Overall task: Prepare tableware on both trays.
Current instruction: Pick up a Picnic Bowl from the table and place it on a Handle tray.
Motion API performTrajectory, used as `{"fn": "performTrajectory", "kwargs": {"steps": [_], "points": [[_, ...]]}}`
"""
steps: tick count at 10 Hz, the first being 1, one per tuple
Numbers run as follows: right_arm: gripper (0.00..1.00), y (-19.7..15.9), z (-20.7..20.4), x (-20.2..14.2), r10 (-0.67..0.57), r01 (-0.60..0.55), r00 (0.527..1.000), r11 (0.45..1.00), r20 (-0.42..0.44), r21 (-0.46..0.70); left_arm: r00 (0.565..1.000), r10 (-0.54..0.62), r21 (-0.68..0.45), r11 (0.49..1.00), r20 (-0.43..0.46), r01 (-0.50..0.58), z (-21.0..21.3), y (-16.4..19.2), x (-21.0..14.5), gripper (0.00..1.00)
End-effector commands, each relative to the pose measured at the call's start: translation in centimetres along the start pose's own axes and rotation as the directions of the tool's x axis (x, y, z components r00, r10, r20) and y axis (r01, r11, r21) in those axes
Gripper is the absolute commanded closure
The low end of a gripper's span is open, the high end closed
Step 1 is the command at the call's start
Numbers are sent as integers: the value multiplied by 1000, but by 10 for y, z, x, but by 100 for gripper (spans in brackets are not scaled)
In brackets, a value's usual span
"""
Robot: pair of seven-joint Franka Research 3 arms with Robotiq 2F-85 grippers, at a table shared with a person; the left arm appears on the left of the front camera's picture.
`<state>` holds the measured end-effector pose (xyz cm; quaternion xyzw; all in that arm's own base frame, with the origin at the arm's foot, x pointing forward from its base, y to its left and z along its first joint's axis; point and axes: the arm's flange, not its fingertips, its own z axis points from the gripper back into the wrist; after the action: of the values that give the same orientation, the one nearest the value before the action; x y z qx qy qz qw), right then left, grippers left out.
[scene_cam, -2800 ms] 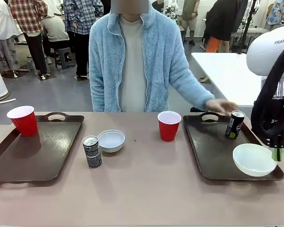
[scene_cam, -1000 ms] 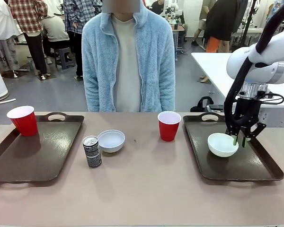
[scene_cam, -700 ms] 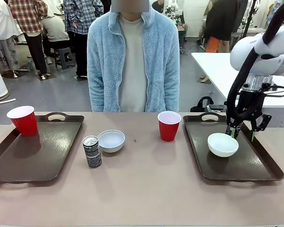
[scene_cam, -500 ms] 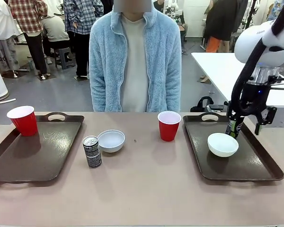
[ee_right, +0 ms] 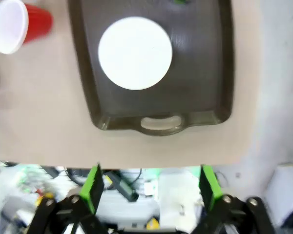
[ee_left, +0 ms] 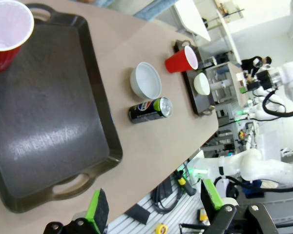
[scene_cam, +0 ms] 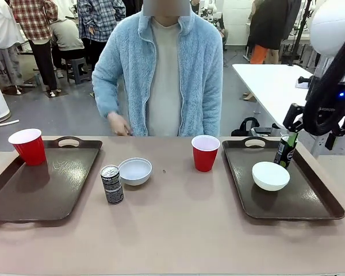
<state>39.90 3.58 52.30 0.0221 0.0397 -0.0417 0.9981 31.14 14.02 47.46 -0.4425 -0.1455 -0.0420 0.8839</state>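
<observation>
**Left tray** [scene_cam: 43, 192]: lies on the left side of the table [scene_cam: 178, 230], with its cut-out handle toward the person. The left cup [scene_cam: 27, 146], red with a white inside, stands upright in the tray's far left corner.

**Right tray** [scene_cam: 259, 201]: lies on the right side of the table, handle also toward the person. The tray bowl [scene_cam: 270, 176], white and upright, sits near the tray's middle. The black can [scene_cam: 284, 154] stands upright just behind it, toward the far right rim.

**Between the trays:** The grey-patterned can [scene_cam: 111, 184] stands upright on the bare table, just beside the left tray's right rim. The loose bowl [scene_cam: 134, 171], white, sits just beside that can on its far right. I cannot tell whether the two touch. The second cup [scene_cam: 205, 153], red, stands upright just beside the right tray's left rim, off the tray.

**Right gripper** [ee_right: 150, 186]: released. Its jaws are spread wide with nothing between the green pads. Its wrist view looks straight down on the right tray and the tray bowl from well above. In the front view it hangs over the tray's far right corner, and one finger overlaps the top of the black can.

**Left gripper** [ee_left: 154, 204]: released, jaws wide apart and empty. It is beyond the left tray's near end, off the table.

**Person:** stands at the far side in a light-blue fleece. One hand [scene_cam: 119, 125] is just above the table's far edge, apart from all the tableware.
</observation>
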Motion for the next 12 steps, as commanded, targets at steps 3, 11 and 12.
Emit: {"fn": "performTrajectory", "kwargs": {"steps": [3, 11, 12], "points": [[0, 9, 18, 5, 6, -4, 998, 999, 63, -33, 1000, -9, -18, 1000, 11, 10, 1, 0, 0, 0], [0, 7, 18, -22, 29, -28, 998, 1000, 56, -11, 1000, -9, -18, 1000, 11, 10, 1, 0, 0, 0], [0, 7, 18, -22, 29, -28, 998, 1000, 56, -11, 1000, 0, 0, 1000, 0, 0, 0, 0, 0, 0]]}}
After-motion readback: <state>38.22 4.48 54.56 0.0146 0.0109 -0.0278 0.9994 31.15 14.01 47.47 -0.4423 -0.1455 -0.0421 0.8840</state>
